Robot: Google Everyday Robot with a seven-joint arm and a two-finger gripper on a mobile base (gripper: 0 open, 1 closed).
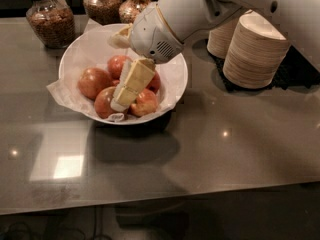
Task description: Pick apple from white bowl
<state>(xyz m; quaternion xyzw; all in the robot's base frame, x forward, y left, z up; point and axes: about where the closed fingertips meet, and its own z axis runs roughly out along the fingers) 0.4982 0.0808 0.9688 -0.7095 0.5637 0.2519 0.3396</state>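
Note:
The white bowl [80, 49], lined with crinkled white paper, stands on the dark counter at upper left. It holds several apples. The largest, orange-red apple [94, 82] lies at the bowl's left side. My gripper [116, 73] reaches down into the bowl from the upper right and is open. One yellowish finger [131, 85] points down across the front apples. The other finger [120, 37] sits near the bowl's far rim. A smaller red apple [117, 64] lies between the fingers, and the large apple is just left of them, not gripped.
Three glass jars of grains [50, 19] stand behind the bowl. Stacks of tan disposable bowls [255, 54] stand at the right on a dark mat. The white arm [200, 9] crosses the top of the view. The counter's front edge runs along the bottom.

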